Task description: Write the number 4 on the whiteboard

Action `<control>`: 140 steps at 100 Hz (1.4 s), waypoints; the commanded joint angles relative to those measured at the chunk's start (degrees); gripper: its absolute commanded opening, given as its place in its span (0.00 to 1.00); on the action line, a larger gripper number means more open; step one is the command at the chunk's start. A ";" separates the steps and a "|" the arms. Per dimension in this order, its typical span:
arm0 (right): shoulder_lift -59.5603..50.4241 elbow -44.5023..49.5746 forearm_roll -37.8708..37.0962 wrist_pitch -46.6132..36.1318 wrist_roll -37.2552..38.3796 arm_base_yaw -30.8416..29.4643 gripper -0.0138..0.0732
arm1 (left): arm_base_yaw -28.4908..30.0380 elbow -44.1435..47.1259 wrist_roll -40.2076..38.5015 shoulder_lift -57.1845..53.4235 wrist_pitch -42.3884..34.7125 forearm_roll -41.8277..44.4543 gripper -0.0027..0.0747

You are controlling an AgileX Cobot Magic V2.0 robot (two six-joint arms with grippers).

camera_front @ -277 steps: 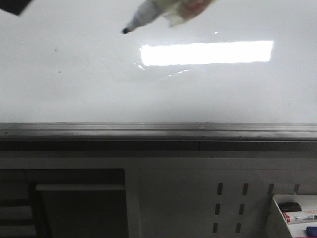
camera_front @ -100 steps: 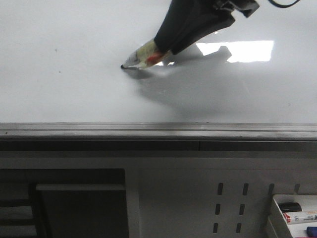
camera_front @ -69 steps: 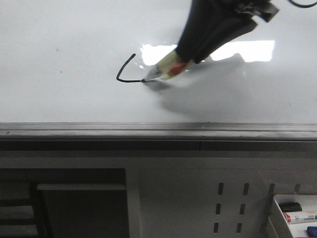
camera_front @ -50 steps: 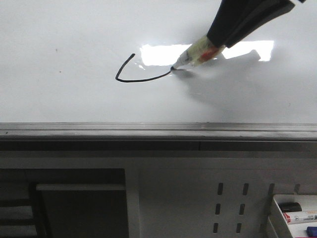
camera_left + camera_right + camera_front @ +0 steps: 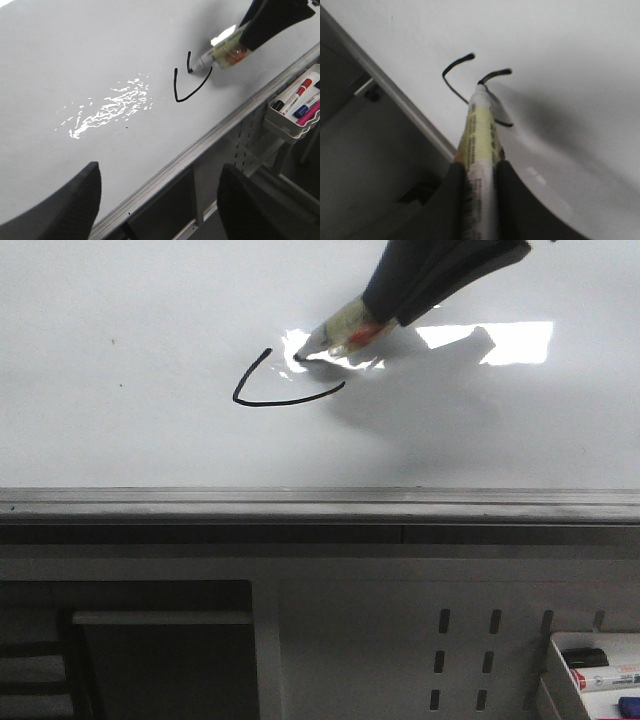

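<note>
The whiteboard [image 5: 130, 440] is glossy white with a bright reflection. On it is black ink of the number 4 [image 5: 250, 398]: a slanted stroke that bends into a crossbar running right. It also shows in the left wrist view [image 5: 187, 92] and the right wrist view [image 5: 451, 70]. My right gripper [image 5: 392, 302] is shut on a yellow-labelled marker [image 5: 345, 332]. The marker's tip touches the board above the crossbar, at a short new stroke [image 5: 495, 75]. My left gripper [image 5: 160, 200] is open and empty, over the board's front rail.
A grey metal rail [image 5: 320, 502] runs along the board's near edge. Below it is a grey perforated panel [image 5: 400, 640]. A white tray [image 5: 560, 680] holding spare markers hangs at the lower right, also in the left wrist view [image 5: 280, 120].
The marker drew the slanted stroke and the crossbar. It then left the crossbar's right end and moved left and up, and its tip now rests above the crossbar.
</note>
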 commanded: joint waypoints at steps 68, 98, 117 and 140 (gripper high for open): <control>-15.88 -6.45 1.96 17.02 -25.29 5.54 0.08 | -7.88 -11.16 20.42 16.26 6.46 -15.58 0.63; -15.77 -6.45 1.40 17.64 -35.16 7.94 0.08 | -20.99 -20.98 26.74 32.24 5.06 -14.04 0.63; -15.77 -6.45 -3.15 17.64 -35.16 7.94 0.08 | -23.62 -25.26 27.13 36.40 5.44 -14.04 0.63; -15.77 -6.45 -3.15 17.17 -35.16 7.94 0.08 | -24.03 -25.54 28.26 37.68 5.21 -14.15 0.60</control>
